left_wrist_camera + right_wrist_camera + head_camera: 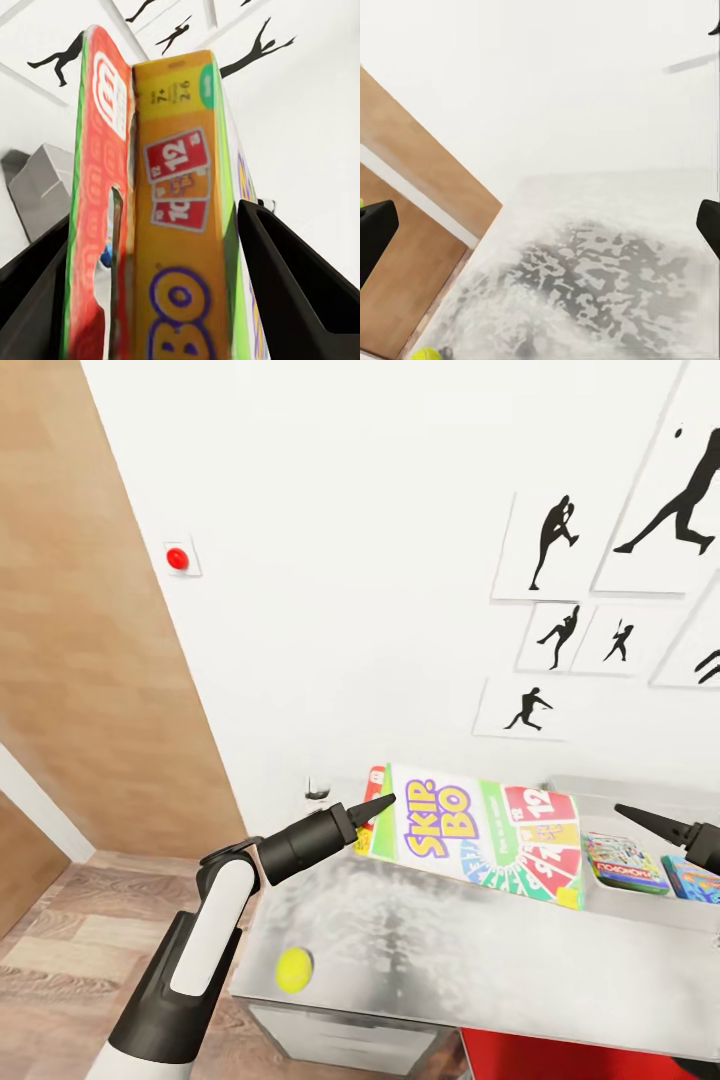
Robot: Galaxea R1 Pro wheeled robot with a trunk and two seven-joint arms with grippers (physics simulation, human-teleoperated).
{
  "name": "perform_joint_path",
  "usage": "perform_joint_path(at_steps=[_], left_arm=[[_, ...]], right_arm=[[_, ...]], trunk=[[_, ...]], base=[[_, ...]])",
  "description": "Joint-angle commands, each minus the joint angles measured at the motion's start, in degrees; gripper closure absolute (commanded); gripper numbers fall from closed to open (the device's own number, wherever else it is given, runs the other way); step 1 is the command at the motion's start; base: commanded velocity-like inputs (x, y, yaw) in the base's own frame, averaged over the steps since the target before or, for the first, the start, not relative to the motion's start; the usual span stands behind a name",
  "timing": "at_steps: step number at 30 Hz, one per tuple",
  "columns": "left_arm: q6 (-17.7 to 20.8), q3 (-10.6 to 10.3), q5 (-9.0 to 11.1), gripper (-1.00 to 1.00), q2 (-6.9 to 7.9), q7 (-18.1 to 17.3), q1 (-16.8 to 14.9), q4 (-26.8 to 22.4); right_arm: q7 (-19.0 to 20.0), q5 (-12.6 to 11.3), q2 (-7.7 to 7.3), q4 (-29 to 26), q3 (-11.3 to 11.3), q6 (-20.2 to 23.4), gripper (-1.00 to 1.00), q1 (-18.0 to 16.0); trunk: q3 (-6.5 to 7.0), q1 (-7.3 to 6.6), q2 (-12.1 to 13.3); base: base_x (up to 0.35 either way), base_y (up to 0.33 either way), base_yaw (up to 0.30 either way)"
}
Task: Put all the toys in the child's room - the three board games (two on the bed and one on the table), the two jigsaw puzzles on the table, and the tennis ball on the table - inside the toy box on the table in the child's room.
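The board game (480,835) held over the table (560,980) reads "SKIP-BO" in purple letters on yellow and white, with a red panel marked "12" and a fan of coloured cards along its lower edge. In the left wrist view its narrow orange side shows red cards printed "12", part of the letters "BO", and "7+" and "2-6" near the top. Against it, on the far side from the robot, lies the package's own thin red and green back panel (97,195) with a notched edge.

The left gripper (372,810) grips the game at its left end: its two black fingers (289,277) press on either side of the package, tilted and clear of the tabletop. The right gripper (660,825) hangs in the air to the right, its jaws spread wide with nothing between them.

Behind the lifted game sits the light-grey toy box (640,792); inside lie a green-edged box labelled "Monopoly" (625,863) and a blue box (692,879) beside it. The tennis ball (294,969) rests near the table's front left corner, well apart from the bin.

On the white wall hang black silhouette baseball-player pictures (545,545), and a red round button (178,559) sits to the left, beside a wood-grain panel (90,660). Wood-plank floor (60,950) lies below.
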Motion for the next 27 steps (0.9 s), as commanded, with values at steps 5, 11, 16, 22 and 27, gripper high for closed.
perform_joint_path(at_steps=[5, 11, 16, 22, 27], left_arm=[[0.34, 0.02, 0.17, 1.00, -0.04, 0.01, -0.05, -0.02], [0.33, 0.01, 0.12, 1.00, -0.04, 0.10, -0.05, 0.05], [0.01, 0.01, 0.13, 1.00, -0.07, 0.10, -0.05, 0.14], [-0.36, -0.01, 0.13, 1.00, -0.05, 0.07, -0.05, 0.12], [-0.49, -0.02, 0.13, 1.00, -0.04, 0.01, -0.05, 0.09]], right_arm=[[0.23, 0.13, -0.02, 0.02, -0.04, 0.21, -1.00, -0.09], [0.18, 0.10, -0.03, 0.02, -0.05, 0.21, -1.00, -0.07], [0.22, 0.14, -0.13, 0.02, -0.06, 0.21, -1.00, -0.08], [0.24, 0.15, -0.20, 0.02, -0.06, 0.21, -1.00, -0.07], [0.30, 0.13, -0.25, 0.02, -0.06, 0.21, -1.00, -0.06]], trunk=[[-0.11, 0.03, -0.12], [-0.11, 0.03, -0.12], [-0.06, 0.03, -0.12], [0.11, 0.03, -0.12], [0.34, 0.03, -0.12]], base=[[0.000, -0.206, -0.005], [0.046, -0.256, -0.002], [0.108, -0.179, 0.000], [0.041, -0.056, -0.013], [0.014, -0.019, -0.065]])
